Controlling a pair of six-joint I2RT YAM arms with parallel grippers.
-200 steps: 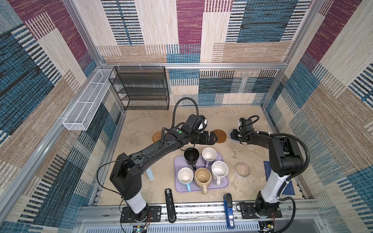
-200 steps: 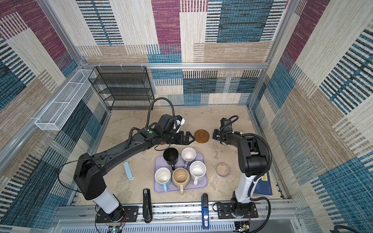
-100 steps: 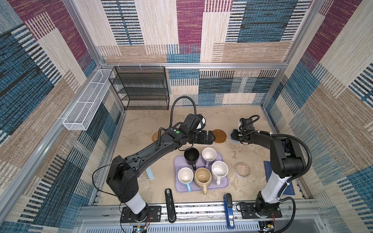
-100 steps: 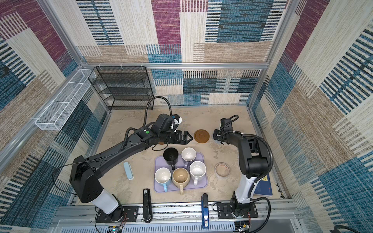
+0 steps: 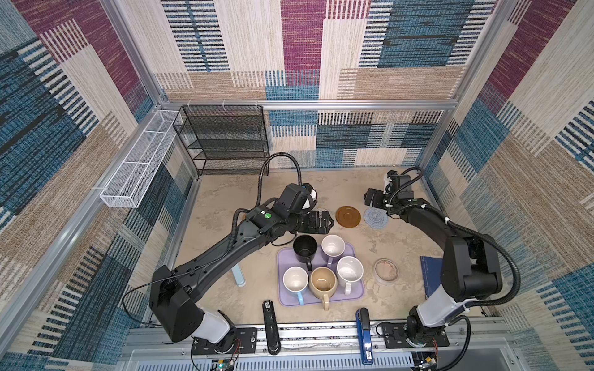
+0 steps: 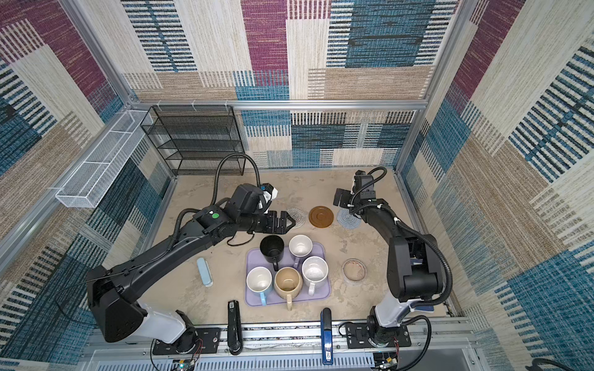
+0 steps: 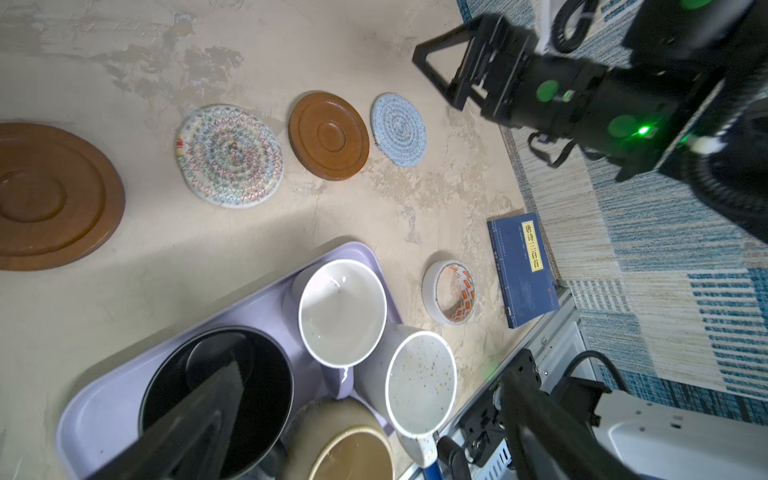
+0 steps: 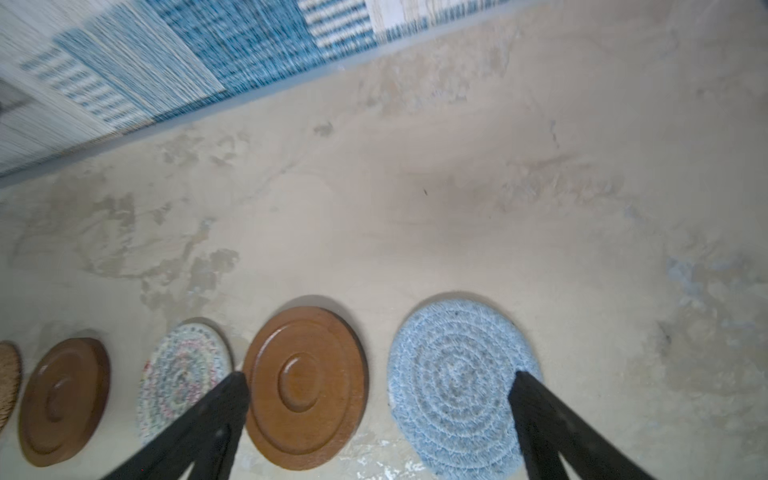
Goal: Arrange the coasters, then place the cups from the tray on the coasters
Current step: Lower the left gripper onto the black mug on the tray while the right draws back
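Several coasters lie in a row on the table: rattan [image 8: 6,382], brown wooden [image 8: 62,401], whitish lacy [image 8: 183,374], a second brown wooden [image 8: 305,386] and pale blue [image 8: 461,386]. My right gripper [image 8: 380,384] hangs open just above the last two, holding nothing. In a top view it [image 5: 371,199] sits behind the blue coaster [image 5: 375,218]. The lavender tray [image 5: 286,257] holds the black [image 5: 304,247], lavender [image 5: 333,245], speckled [image 5: 349,269], light blue [image 5: 295,280] and beige [image 5: 323,280] cups. My left gripper [image 5: 324,221] is open and empty behind the black cup.
A tape roll [image 5: 385,270] and a blue book [image 5: 430,273] lie right of the tray. A black stapler [image 5: 270,324] and a blue stapler [image 5: 364,334] sit at the front edge, and a pale blue case [image 5: 238,276] left of the tray. A black wire rack [image 5: 225,141] stands at the back left.
My right gripper has opened and let go of the pale blue coaster, which now lies flat right of the brown one. The left gripper drew back slightly to the left.
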